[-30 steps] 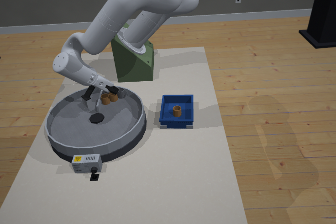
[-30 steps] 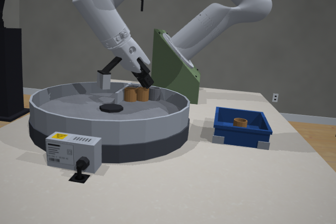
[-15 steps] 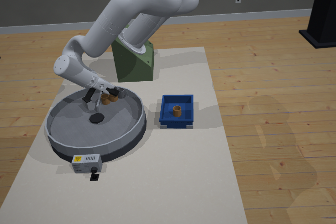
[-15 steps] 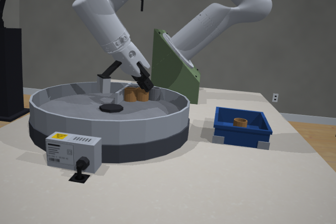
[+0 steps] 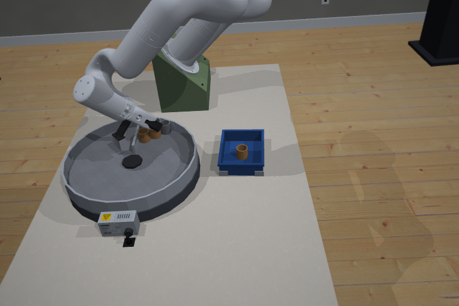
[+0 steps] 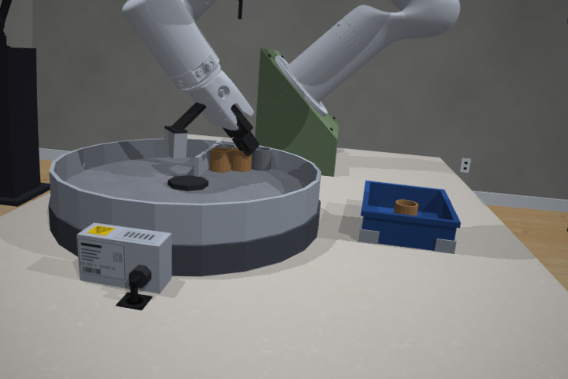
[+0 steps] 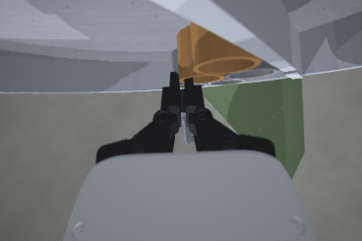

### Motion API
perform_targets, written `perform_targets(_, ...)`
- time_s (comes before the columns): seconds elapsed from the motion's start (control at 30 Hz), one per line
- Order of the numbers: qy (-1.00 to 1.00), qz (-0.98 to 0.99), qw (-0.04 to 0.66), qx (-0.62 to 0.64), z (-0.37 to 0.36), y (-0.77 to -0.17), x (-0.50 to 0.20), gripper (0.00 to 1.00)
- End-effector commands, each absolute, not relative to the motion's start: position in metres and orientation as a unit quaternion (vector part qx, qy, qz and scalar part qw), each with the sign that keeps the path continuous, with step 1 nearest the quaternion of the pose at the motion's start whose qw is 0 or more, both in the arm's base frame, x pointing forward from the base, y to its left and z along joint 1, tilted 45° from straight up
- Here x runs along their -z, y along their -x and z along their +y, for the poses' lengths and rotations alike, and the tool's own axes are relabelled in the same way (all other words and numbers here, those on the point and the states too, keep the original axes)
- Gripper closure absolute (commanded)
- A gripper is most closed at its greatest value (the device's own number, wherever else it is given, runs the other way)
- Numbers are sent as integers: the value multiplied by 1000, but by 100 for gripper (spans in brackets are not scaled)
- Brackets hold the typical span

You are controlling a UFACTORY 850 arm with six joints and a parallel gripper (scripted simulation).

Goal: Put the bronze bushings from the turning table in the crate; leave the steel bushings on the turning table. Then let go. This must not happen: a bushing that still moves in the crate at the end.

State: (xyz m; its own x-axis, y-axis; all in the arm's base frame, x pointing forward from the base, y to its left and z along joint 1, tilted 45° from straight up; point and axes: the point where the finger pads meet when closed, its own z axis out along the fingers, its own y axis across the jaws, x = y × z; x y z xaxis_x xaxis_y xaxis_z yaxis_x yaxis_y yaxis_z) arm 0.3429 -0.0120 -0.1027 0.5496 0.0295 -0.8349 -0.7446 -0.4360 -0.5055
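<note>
My gripper (image 5: 158,129) (image 6: 248,153) (image 7: 182,84) reaches down, tilted, at the back of the turning table (image 5: 111,180) (image 6: 183,221). Its fingers are nearly together, pinching the rim wall of a bronze bushing (image 5: 155,134) (image 6: 241,163) (image 7: 184,53); one fingertip seems hidden inside the bore. That bushing stands upright on the table. A second bronze bushing (image 5: 144,136) (image 6: 220,161) (image 7: 216,45) stands beside it. A steel bushing (image 5: 166,127) (image 6: 262,160) stands on its other side, with other steel rims partly hidden behind. One bronze bushing (image 5: 242,153) (image 6: 406,208) stands in the blue crate (image 5: 241,164) (image 6: 408,220).
A thin grey fence (image 5: 135,139) (image 6: 199,165) (image 7: 197,9) runs close beside the bushings. A grey block on a black arm hangs from my wrist by it. The raised table wall is just behind the bushings. A black hub (image 5: 132,161) (image 6: 187,182) sits mid-table. The green robot base (image 5: 185,95) (image 6: 298,136) is behind.
</note>
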Motion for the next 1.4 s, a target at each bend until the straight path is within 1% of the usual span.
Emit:
perform_targets(0.0,743,241,473,-408,-13,-343,103,100)
perform_targets(1.37,743,241,473,-408,-15,-343,101,100)
